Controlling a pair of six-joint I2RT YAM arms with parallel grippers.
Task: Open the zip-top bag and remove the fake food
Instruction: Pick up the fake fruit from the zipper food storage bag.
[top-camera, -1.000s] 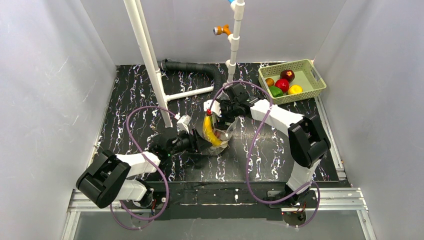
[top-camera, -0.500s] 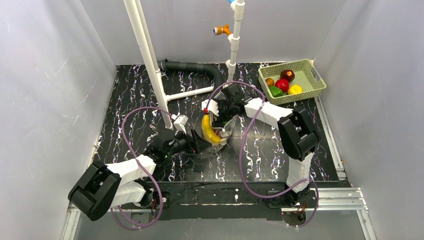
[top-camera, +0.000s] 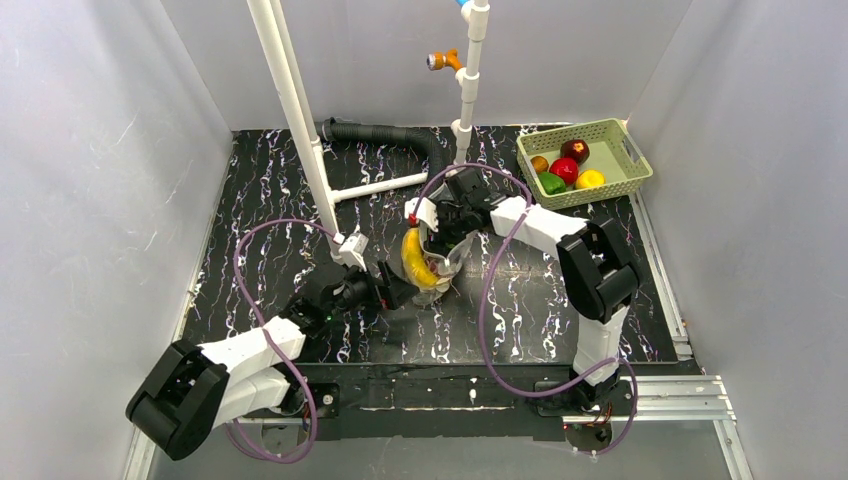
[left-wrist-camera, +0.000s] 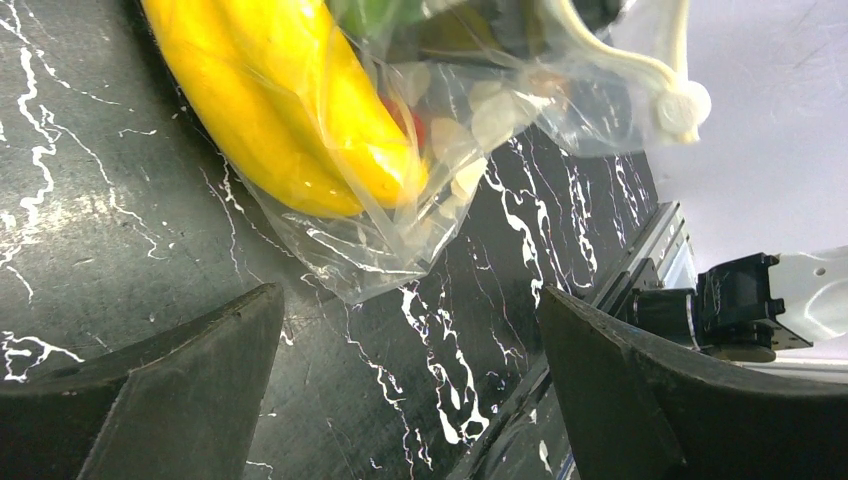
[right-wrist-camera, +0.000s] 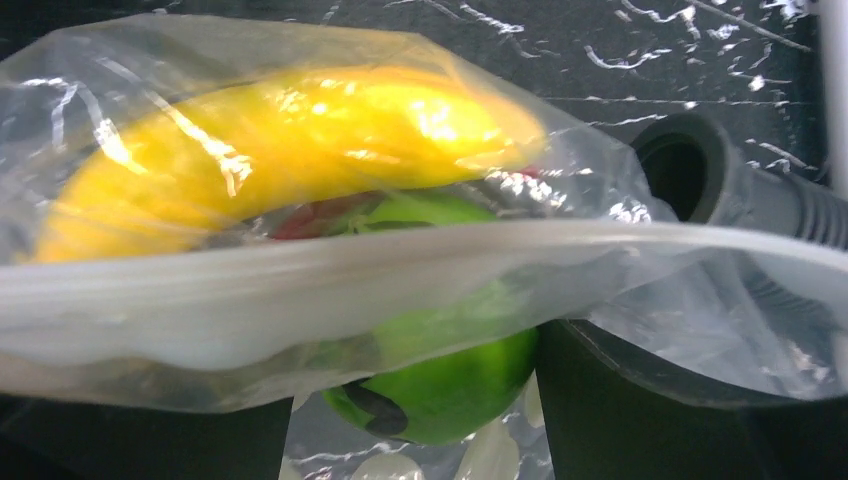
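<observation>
The zip-top bag (top-camera: 437, 262) lies mid-table, clear with pale dots, its mouth toward the right arm. Inside it are a yellow banana (top-camera: 414, 258), a green ball (right-wrist-camera: 440, 390) and a bit of red fake food (right-wrist-camera: 300, 222). My left gripper (top-camera: 392, 290) stands wide open just short of the bag's bottom corner (left-wrist-camera: 360, 270), touching nothing. My right gripper (right-wrist-camera: 415, 370) reaches into the bag's mouth, under the rim band (right-wrist-camera: 300, 300). Its jaws straddle the green ball: the right finger (right-wrist-camera: 600, 400) touches it, the left finger (right-wrist-camera: 200, 440) is a little apart.
A green basket (top-camera: 630, 150) at the back right holds a dark red apple (top-camera: 574, 150), a lemon (top-camera: 590, 179), a green pepper (top-camera: 551, 183) and other pieces. White pipes (top-camera: 300, 120) and a black corrugated hose (top-camera: 390, 135) stand behind the bag. Grey walls enclose the table.
My left gripper opened wide, let go of the bag's corner and drew back toward its base. My right gripper pushed slightly deeper into the bag, its jaws narrowing around the green ball.
</observation>
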